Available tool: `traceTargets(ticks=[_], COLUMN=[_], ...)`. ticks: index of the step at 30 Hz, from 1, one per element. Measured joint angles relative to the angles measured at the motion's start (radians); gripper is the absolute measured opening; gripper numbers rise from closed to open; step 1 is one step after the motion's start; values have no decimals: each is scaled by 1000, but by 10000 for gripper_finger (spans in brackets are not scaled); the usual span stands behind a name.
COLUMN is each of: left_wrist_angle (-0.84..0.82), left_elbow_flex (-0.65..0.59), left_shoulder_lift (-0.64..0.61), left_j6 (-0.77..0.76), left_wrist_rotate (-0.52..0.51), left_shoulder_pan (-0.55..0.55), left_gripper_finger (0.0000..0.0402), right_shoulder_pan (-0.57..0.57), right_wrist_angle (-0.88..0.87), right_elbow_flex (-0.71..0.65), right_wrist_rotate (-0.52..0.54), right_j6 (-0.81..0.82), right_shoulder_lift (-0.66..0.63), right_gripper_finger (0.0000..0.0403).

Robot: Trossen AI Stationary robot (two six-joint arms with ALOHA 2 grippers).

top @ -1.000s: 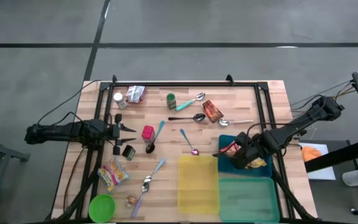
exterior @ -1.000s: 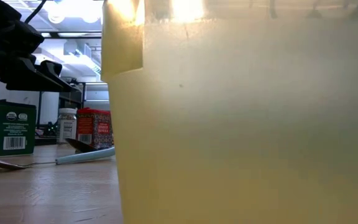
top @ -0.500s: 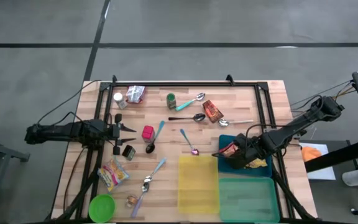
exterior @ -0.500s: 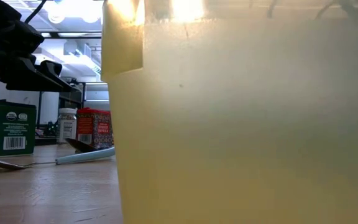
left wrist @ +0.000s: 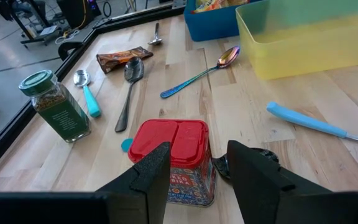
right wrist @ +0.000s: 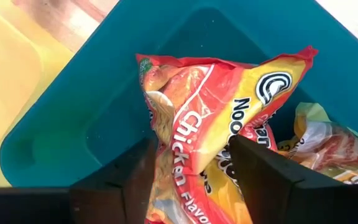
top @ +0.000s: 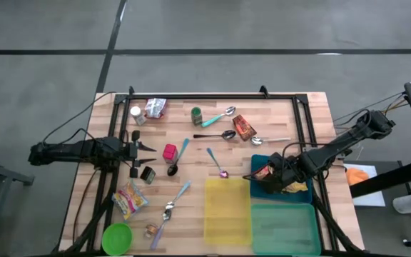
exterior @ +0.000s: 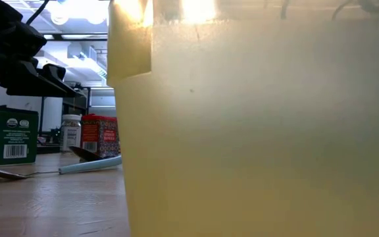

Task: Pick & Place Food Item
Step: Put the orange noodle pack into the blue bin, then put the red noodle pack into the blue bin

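A red and yellow chicken noodle packet point(right wrist: 216, 124) lies in the blue bin point(right wrist: 73, 137) at the table's right, leaning partly on another snack bag point(right wrist: 328, 149). My right gripper point(right wrist: 194, 180) points down into the bin point(top: 257, 189), open, with one finger on each side of the packet's near end point(top: 262, 171). My left gripper point(left wrist: 201, 180) waits open at the table's left point(top: 138, 153). A red-lidded tin point(left wrist: 173, 155) stands on the wood just ahead of it, apart from it. My right gripper's fingers point(right wrist: 129, 180) stand on either side of the noodle packet's lower end point(right wrist: 191, 162), coming from above. Whether they touch it I cannot tell. The packet rests in the blue bin.
A yellow bin point(top: 227, 210) and a green bin point(top: 284, 228) stand next to the blue one. The yellow wall point(exterior: 255, 131) fills most of the low view. Spoons, a green jar point(top: 197, 115), a brown bar point(top: 243, 127), a snack bag point(top: 130, 198) and a green bowl point(top: 117, 237) lie about.
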Motion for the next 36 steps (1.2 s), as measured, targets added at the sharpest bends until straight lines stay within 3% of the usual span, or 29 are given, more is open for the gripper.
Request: traceTargets(ticks=[12, 18, 23, 27, 33, 36], left_wrist_angle=[0, 0, 0, 0, 0, 0], left_elbow_flex=[0, 0, 0, 0, 0, 0], left_shoulder_lift=[0, 0, 0, 0, 0, 0], left_j6=[0, 0, 0, 0, 0, 0], left_wrist_rotate=[0, 0, 0, 0, 0, 0], left_shoulder_pan=[0, 0, 0, 0, 0, 0], left_gripper_finger=[158, 158, 158, 158, 158, 158], right_shoulder_pan=[0, 0, 0, 0, -3, -29], right_wrist_angle=[0, -1, -33, -89, -89, -58], right_elbow_flex=[1, 10, 93, 182, 284, 309], right_wrist_rotate=[0, -1, 10, 105, 374, 455], right_j6=[-12, -14, -114, -214, -367, -448], right_shoulder_lift=[0, -6, -19, -21, -22, -22], right_gripper_finger=[281, 287, 287, 287, 287, 287])
